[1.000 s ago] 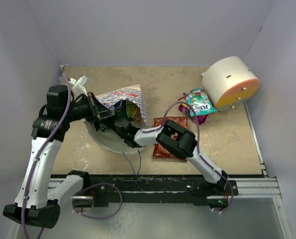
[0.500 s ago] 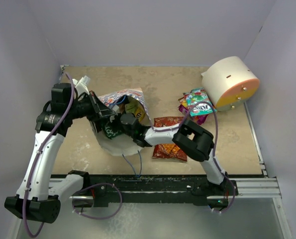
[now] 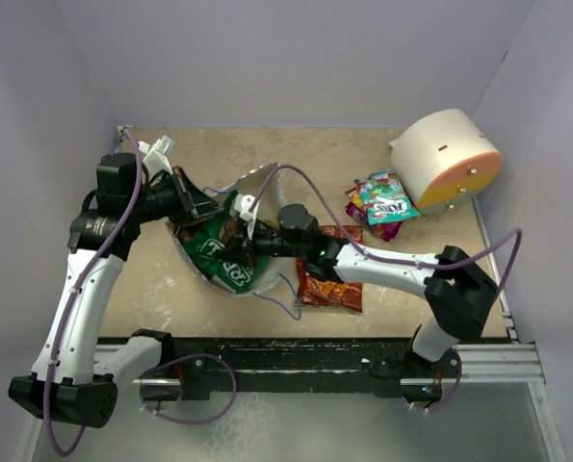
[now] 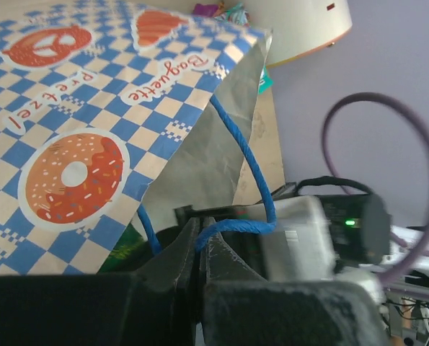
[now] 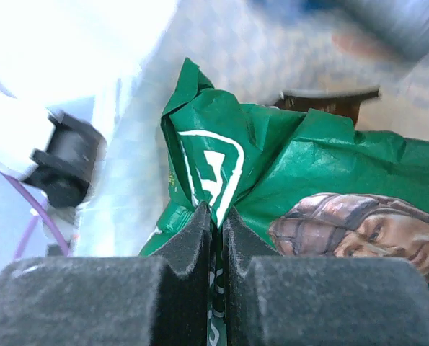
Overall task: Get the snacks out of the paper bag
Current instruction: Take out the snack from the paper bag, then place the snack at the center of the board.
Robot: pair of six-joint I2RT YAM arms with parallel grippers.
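Observation:
The paper bag stands upright left of the table's middle, its mouth facing up. In the left wrist view its blue-and-white checkered side shows donut and pretzel prints. My left gripper is shut on the bag's blue string handle. My right gripper is shut on a fold of the big green chip bag, which sticks out of the bag's mouth. A red chip bag lies on the table under my right arm. Teal, pink and purple candy bags lie at the back right.
A cream cylinder with an orange face stands at the back right beside the candy bags. Purple cables loop over the right arm. Grey walls close in the table on the left, back and right.
My right arm has drawn back to the right, pulling the green chip bag partway out of the paper bag. The left gripper still holds the handle, and the bag's top flap has lifted.

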